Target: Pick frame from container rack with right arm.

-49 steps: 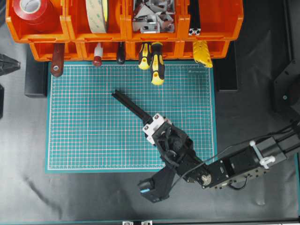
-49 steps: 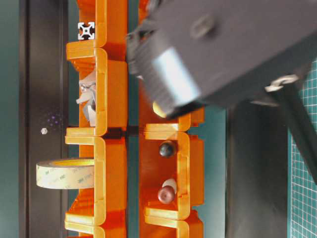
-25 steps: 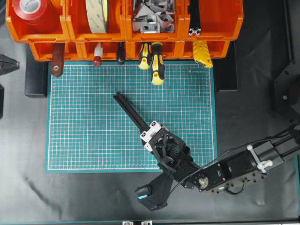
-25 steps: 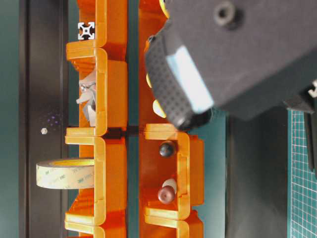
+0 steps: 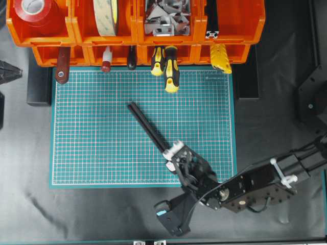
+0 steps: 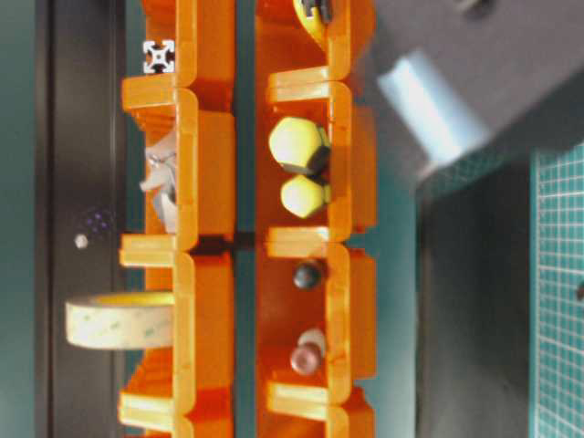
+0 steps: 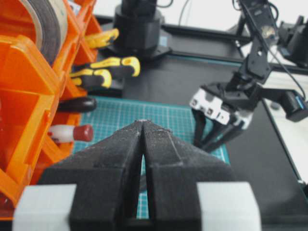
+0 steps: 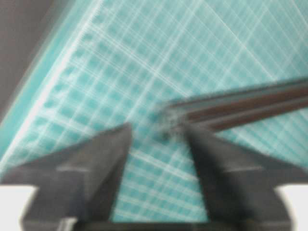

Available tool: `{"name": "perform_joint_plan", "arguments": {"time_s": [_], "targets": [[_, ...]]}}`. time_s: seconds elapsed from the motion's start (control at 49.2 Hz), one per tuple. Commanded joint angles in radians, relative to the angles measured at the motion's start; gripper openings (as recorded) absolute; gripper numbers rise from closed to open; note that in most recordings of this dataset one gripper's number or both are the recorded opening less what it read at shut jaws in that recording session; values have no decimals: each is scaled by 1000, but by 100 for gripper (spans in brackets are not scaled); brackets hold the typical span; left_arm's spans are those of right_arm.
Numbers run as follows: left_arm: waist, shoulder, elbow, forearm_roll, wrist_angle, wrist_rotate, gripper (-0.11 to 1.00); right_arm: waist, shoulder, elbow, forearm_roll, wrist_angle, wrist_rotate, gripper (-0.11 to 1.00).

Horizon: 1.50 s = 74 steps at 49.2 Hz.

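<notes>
The frame [image 5: 149, 128], a thin black slotted bar, lies slanted on the green mat [image 5: 92, 143]. My right gripper [image 5: 171, 153], with white blocks, stands over the bar's near end. In the right wrist view my right gripper [image 8: 159, 129] is open, and the frame's [image 8: 240, 107] end lies between the jaws. A second black bar [image 5: 211, 20] rests in the top right bin of the orange container rack [image 5: 134, 37]; its end shows in the table-level view [image 6: 159, 57]. My left gripper [image 7: 143, 123] is shut and empty beside the rack [image 7: 24, 96].
Yellow-and-black screwdrivers [image 5: 171, 71] stick out of the lower bins over the mat's far edge. The upper bins hold red tape [image 5: 36, 13], a tape roll [image 5: 104, 15] and metal brackets [image 5: 163, 18]. Black cloth surrounds the mat.
My right arm has drawn back toward the front right, the frame shifting slightly with it. In the table-level view the arm has moved up and uncovered the yellow handles.
</notes>
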Motion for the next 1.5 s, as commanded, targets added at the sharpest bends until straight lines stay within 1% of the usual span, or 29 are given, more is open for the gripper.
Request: {"name": "perform_joint_plan", "arguments": {"time_s": [0.0, 0.061, 0.102, 0.183, 0.244, 0.345, 0.528, 0.671, 0.813, 0.935, 1.057, 1.118, 1.199, 1.483], "targets": [[-3, 3, -35, 3, 14, -3, 0, -18, -25, -18, 67, -32, 5, 64], [-5, -6, -38, 3, 34, -2, 0, -26, -29, -26, 110, -34, 5, 78], [-5, -14, -41, 3, 48, -2, 0, -29, -35, -28, 133, -26, 6, 82], [-6, -29, -49, 3, 72, 0, 0, -38, -60, -26, 172, -2, 14, 83], [-5, -38, -52, 3, 87, 0, 0, -46, -89, -21, 184, 25, 34, 83], [-6, -49, -55, 3, 112, 0, 0, -66, -163, 0, 184, 55, 94, 83], [-12, -48, -57, 3, 124, 0, 0, -112, -344, 67, 179, 49, 193, 83], [-15, -49, -54, 3, 126, 0, 0, -126, -469, 132, 179, 37, 265, 83], [-15, -52, -57, 3, 126, 0, 0, -129, -578, 202, 179, -23, 341, 83], [-17, -55, -58, 3, 126, -2, 0, -133, -664, 275, 179, -103, 410, 83], [-15, -57, -57, 3, 126, 0, 0, -140, -741, 344, 179, -181, 465, 82], [-15, -55, -57, 3, 126, 0, 0, -141, -779, 370, 179, -206, 479, 82], [-14, -55, -58, 3, 126, -2, 0, -143, -834, 402, 179, -219, 480, 82], [-14, -55, -57, 3, 126, -2, 0, -167, -991, 479, 179, -222, 482, 82]]}}
